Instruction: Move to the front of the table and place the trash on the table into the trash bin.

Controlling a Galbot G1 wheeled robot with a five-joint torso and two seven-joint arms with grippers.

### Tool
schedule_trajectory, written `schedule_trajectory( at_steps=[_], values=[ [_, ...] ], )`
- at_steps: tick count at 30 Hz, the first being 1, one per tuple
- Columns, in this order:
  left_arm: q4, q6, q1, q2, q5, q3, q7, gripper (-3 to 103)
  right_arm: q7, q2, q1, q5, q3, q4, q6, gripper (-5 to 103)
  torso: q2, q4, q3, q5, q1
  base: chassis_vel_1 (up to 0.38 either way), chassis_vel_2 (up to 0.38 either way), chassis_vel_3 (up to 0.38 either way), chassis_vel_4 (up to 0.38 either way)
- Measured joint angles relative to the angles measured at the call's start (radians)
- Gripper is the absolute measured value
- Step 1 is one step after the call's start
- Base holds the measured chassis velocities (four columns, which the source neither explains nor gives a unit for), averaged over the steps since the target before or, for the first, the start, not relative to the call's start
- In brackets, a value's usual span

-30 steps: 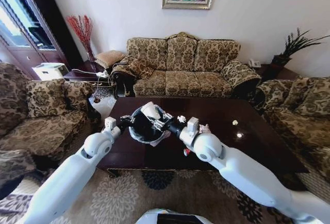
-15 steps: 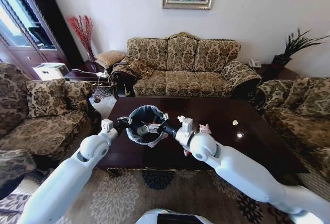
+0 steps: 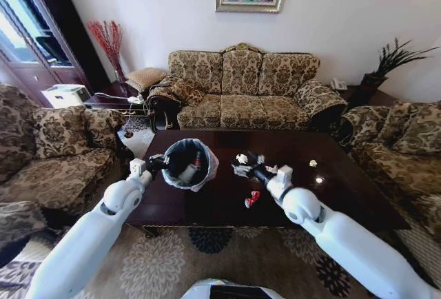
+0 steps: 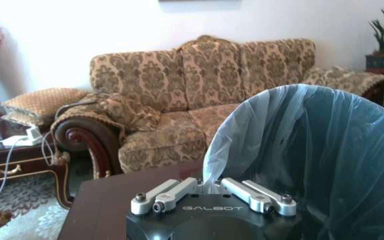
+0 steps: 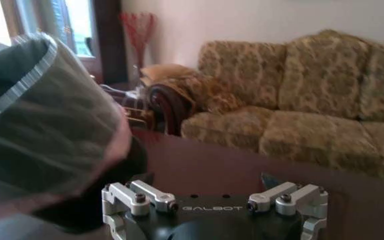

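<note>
Living room, patterned sofas on three sides, glossy dark table (image 3: 207, 206) in the middle. Left gripper (image 3: 158, 164) is clamped on the rim of the trash bin (image 3: 187, 165), holding it tilted above the table's left part with its mouth facing the head camera. In the left wrist view the fingers (image 4: 235, 186) close together on the bag liner at the rim (image 4: 213, 165), translucent liner wall rising just beside them. Inside the bin, a clear bottle with red label (image 3: 196, 163) and a white cup (image 3: 186, 173) lie against the lower wall.

Right gripper (image 3: 242, 169) sits over the table centre, just right of the bin and apart from it; its jaws stand spread with nothing between them, as the right wrist view shows (image 5: 212, 205), bin (image 5: 48, 127) close beside it.

Near the right gripper, a crumpled white paper wad (image 3: 242, 158) rests on the table just behind it. A red-white crushed can lies on the table in front of the gripper, beside the right forearm. Another small white wad (image 3: 313, 163) sits well apart toward the table's right side.
</note>
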Motion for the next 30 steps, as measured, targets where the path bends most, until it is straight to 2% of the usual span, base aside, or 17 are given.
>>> schedule_trajectory(
  at_steps=[1, 4, 6, 9, 10, 11, 13, 15, 19, 23, 26, 30],
  values=[
    [0.0, 0.0, 0.0, 0.0, 0.0, 0.0, 0.0, 0, 0.0, 0.0, 0.0, 0.0, 0.0, 0.0, 0.0, 100, 0.0, 0.0, 0.0, 0.0, 0.0, 0.0, 0.0, 0.0, 0.0],
    [-0.012, 0.005, 0.004, -0.009, -0.002, 0.009, -0.003, 0, 0.078, 0.111, -0.068, -0.066, 0.032, -0.137, 0.053, 100, 0.0, -0.0013, 0.0, -0.0001, 0.0, 0.0, 0.0, 0.0, 0.0],
    [-0.013, 0.005, 0.013, -0.009, -0.001, 0.009, -0.003, 0, 0.124, 0.161, -0.105, -0.082, 0.054, -0.184, 0.07, 100, 0.0, -0.0007, 0.0, 0.0003, 0.0, 0.0, 0.0, 0.0, 0.0],
    [-0.013, 0.003, 0.019, -0.009, 0.001, 0.009, -0.001, 0, 0.167, 0.201, -0.133, -0.098, 0.07, -0.214, 0.086, 100, 0.0, -0.0007, 0.0, -0.0001, 0.0, 0.0, 0.0, 0.0, 0.0],
    [-0.013, 0.0, 0.024, -0.008, 0.003, 0.008, 0.002, 0, 0.214, 0.229, -0.149, -0.101, 0.07, -0.233, 0.1, 100, 0.0, -0.0008, 0.0, -0.0003, 0.0, 0.0, 0.0, 0.0, 0.0],
    [-0.013, 0.0, 0.024, -0.008, 0.003, 0.008, 0.002, 0, 0.214, 0.229, -0.149, -0.101, 0.07, -0.233, 0.1, 100, 0.0, -0.0008, 0.0, -0.0003, 0.0, 0.0, 0.0, 0.0, 0.0],
    [-0.013, -0.002, 0.029, -0.008, 0.005, 0.008, 0.008, 0, 0.284, 0.282, -0.171, -0.092, 0.066, -0.259, 0.116, 100, 0.0, -0.0007, 0.0, -0.0002, 0.0, 0.0, 0.0, 0.0, 0.0],
    [-0.013, -0.003, 0.03, -0.008, 0.007, 0.008, 0.009, 0, 0.297, 0.298, -0.177, -0.087, 0.066, -0.267, 0.12, 100, 0.0, -0.0006, 0.0, -0.0003, 0.0, 0.0, 0.0, 0.0, 0.0],
    [-0.013, -0.005, 0.032, -0.008, 0.009, 0.01, 0.012, 0, 0.363, 0.382, -0.18, -0.064, 0.058, -0.304, 0.13, 100, 0.0, -0.0009, 0.0, -0.0002, 0.0, 0.0, 0.0, 0.0, 0.0],
    [-0.013, -0.006, 0.034, -0.008, 0.009, 0.01, 0.012, 0, 0.38, 0.4, -0.171, -0.046, 0.058, -0.319, 0.13, 100, 0.0, -0.0007, 0.0, -0.0003, 0.0, 0.0, 0.0, 0.0, 0.0],
    [-0.013, -0.01, 0.036, -0.008, 0.008, 0.01, 0.015, 0, 0.424, 0.425, -0.154, 0.01, 0.059, -0.35, 0.132, 100, 0.0, -0.0007, 0.0, -0.0001, 0.0, 0.0, 0.0, 0.0, 0.0],
    [-0.011, -0.012, 0.035, -0.008, 0.008, 0.012, 0.017, 0, 0.424, 0.427, -0.148, 0.041, 0.057, -0.367, 0.132, 100, 0.0, -0.001, 0.0, -0.0001, 0.0, 0.0, 0.0, 0.0, 0.0]
  ],
)
